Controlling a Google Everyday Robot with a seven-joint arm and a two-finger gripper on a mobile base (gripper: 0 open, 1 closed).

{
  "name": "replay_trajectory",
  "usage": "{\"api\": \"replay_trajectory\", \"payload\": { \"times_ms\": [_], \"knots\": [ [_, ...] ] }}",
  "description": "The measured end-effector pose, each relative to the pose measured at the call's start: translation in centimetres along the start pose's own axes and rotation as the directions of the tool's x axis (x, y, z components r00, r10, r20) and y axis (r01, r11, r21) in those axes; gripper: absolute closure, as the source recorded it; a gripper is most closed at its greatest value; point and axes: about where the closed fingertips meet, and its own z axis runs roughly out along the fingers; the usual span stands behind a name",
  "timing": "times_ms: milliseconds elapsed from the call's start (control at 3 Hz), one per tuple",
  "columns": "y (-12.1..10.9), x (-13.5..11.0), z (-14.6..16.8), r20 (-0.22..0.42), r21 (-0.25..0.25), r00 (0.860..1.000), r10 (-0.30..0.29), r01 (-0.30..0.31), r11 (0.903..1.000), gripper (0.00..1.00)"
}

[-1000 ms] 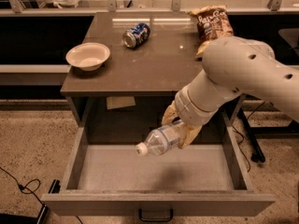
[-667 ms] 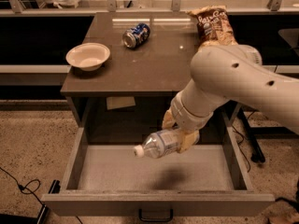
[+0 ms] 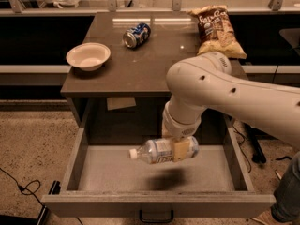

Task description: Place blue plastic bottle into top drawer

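The blue plastic bottle (image 3: 157, 151) is clear with a white cap and a pale label. It lies on its side in the air, cap pointing left, above the middle of the open top drawer (image 3: 117, 176). My gripper (image 3: 179, 147) hangs from the white arm over the drawer and is shut on the bottle's right half. The bottle's shadow falls on the drawer's light grey bottom just below it. The drawer is pulled fully out, with its dark handle (image 3: 156, 216) at the front.
On the brown table top (image 3: 140, 64) stand a white bowl (image 3: 88, 56) at the left, a blue soda can (image 3: 136, 35) on its side at the back, and a chip bag (image 3: 216, 30) at the right. A cable lies on the floor at the left.
The arm has moved down over the drawer, carrying the bottle with it. The bottle stays gripped on its side.
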Motion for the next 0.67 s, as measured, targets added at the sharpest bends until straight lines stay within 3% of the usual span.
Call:
{"api": "replay_trajectory", "payload": {
  "times_ms": [333,667],
  "knots": [
    [0.7,0.6,1.9,-0.028,-0.032,0.992,0.12,-0.121,0.9921,1.0],
    [1.1,1.2,3.3,-0.054,-0.039,0.988,0.147,-0.149,0.988,1.0]
  ]
}}
